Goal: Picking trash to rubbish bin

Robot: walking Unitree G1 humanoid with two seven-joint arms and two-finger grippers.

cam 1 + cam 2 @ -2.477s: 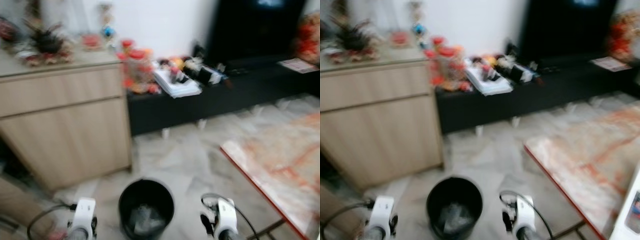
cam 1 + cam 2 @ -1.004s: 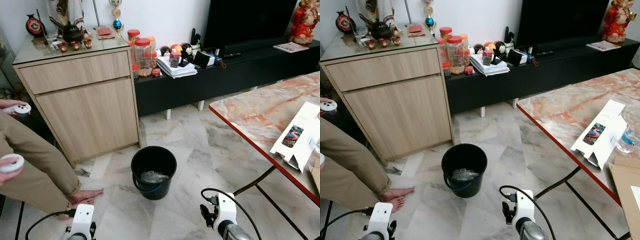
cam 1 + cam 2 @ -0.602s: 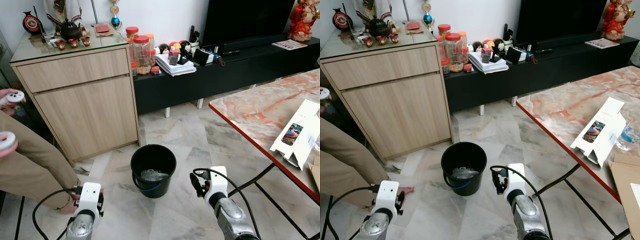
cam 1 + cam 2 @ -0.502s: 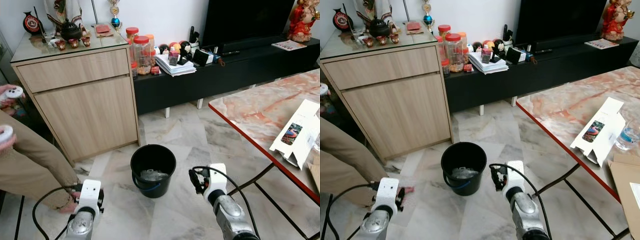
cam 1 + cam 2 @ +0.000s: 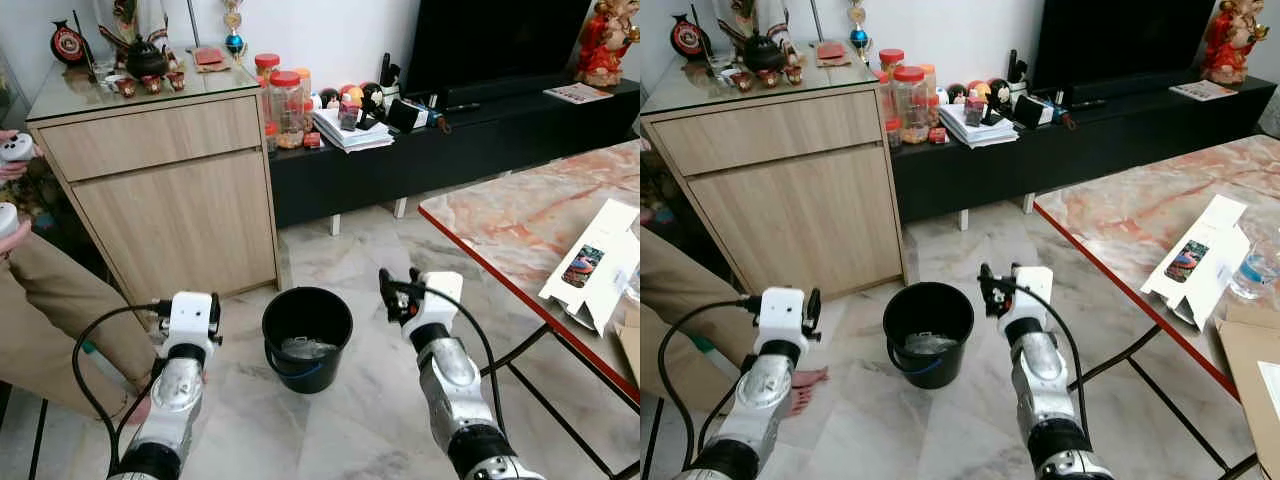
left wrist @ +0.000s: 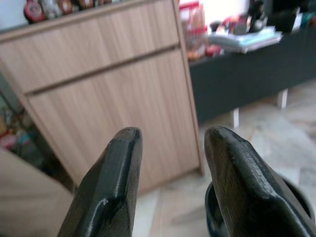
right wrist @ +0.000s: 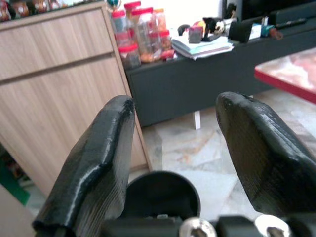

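A black rubbish bin (image 5: 305, 378) stands on the marble floor in front of me, with crumpled clear plastic (image 5: 300, 349) at its bottom. My left gripper (image 5: 214, 313) is raised just left of the bin, and the left wrist view shows it (image 6: 173, 136) open and empty. To the right of the bin and slightly above its rim, my right gripper (image 5: 398, 290) is also open and empty (image 7: 175, 101). A white carton (image 5: 597, 265) and a clear bottle (image 5: 1255, 272) lie on the marble table (image 5: 500, 225) at the right.
A wooden cabinet (image 5: 170, 190) stands behind the bin, and a black TV bench (image 5: 450, 150) with jars and papers runs to its right. A person in tan trousers (image 5: 50, 320) stands at the left holding white controllers (image 5: 15, 150). The table's red edge reaches near my right arm.
Both arms have risen from the bottom of the picture to either side of the bin. The person has stayed at about the same place at the left.
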